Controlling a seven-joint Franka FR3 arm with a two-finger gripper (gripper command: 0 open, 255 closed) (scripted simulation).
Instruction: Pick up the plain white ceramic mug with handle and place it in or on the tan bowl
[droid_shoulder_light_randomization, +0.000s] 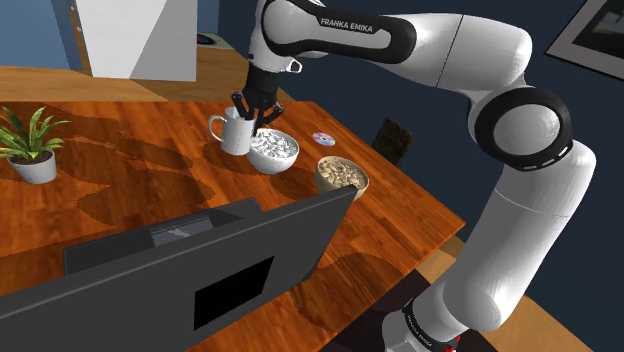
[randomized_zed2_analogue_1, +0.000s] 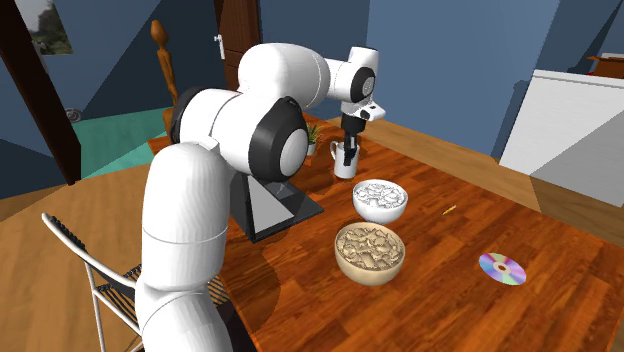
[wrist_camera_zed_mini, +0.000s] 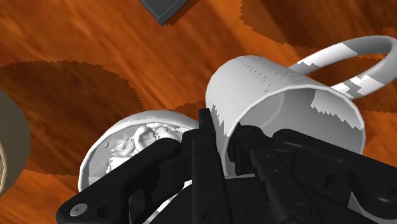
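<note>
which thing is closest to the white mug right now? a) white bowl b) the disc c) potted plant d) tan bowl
a: in the shoulder view the white mug stands right beside the white bowl, while the tan bowl sits further along the table, past the white bowl.

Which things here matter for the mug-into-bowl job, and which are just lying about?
Job: white mug, clasped at its rim by the gripper; tan bowl.
Lying about: white bowl, disc, potted plant, monitor.
</note>
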